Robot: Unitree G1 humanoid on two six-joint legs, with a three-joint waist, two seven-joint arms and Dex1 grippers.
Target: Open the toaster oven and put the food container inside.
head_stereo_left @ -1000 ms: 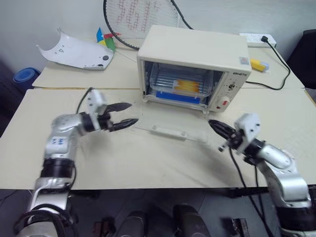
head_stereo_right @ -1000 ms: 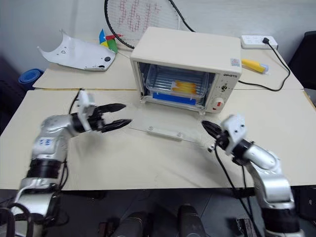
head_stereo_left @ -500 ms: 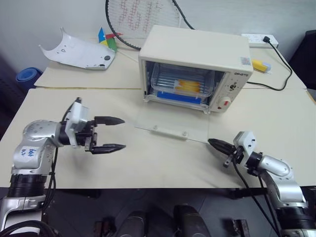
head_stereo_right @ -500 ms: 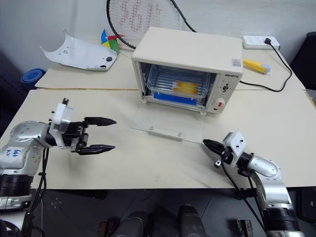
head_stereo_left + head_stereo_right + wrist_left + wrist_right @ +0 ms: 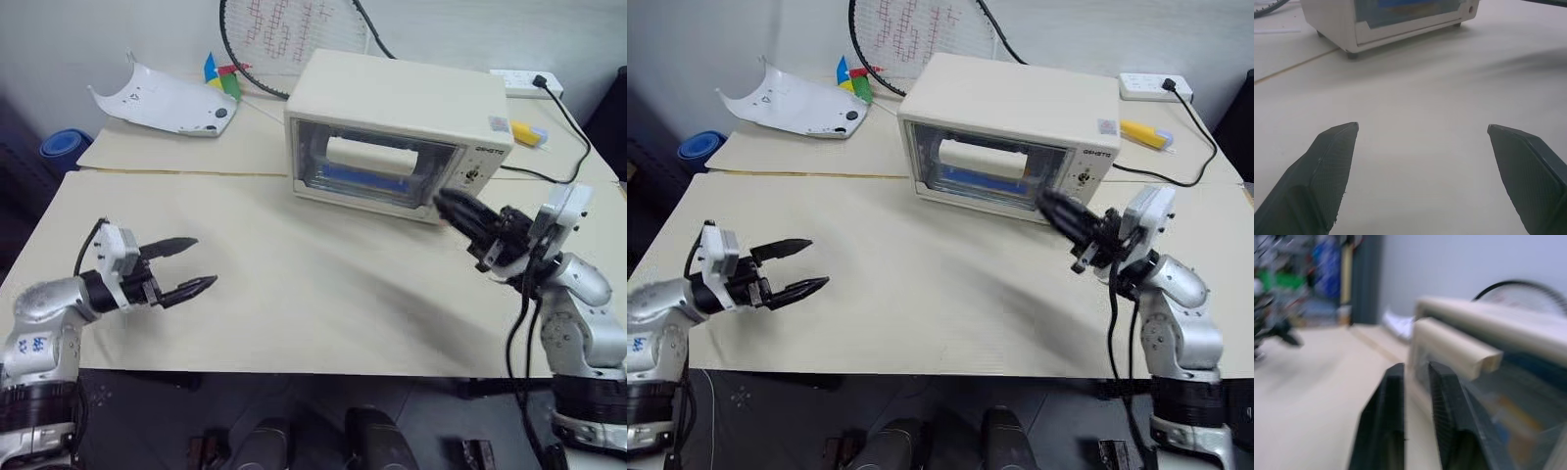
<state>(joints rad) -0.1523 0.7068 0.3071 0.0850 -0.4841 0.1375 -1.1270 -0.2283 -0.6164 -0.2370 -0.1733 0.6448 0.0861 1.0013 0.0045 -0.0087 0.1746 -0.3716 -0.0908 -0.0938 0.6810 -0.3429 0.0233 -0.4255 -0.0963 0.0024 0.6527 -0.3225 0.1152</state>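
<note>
Cream-white and boxy, the toaster oven (image 5: 397, 132) stands at the far middle of the pale beige table (image 5: 294, 294) in the left eye view, its glass door up against the front and a cream bar handle across the upper glass. Through the glass a blue strip of the clear plastic food container (image 5: 364, 179) shows inside the oven, on the lower part of the chamber. The right gripper (image 5: 460, 211) has its black fingers just in front of the oven's lower right corner, beside the control panel; they look close together, a narrow gap at most, pinching nothing. The left gripper (image 5: 186, 266) hangs over the near left of the table, well apart from the oven, its fingers spread wide and empty. Behind the oven lie a white curved plastic shell (image 5: 162, 98), a racket with a black frame (image 5: 294, 39) and a white power strip (image 5: 529, 80).

The right eye view gives the same layout.

In the left wrist view two dark textured fingertips (image 5: 1332, 166) stand far apart above bare table, with the oven's base beyond them.

In the right wrist view the two black fingers (image 5: 1386, 421) sit with a slim gap between them, right at the oven's door below its handle; blur hides whether they touch the glass.
</note>
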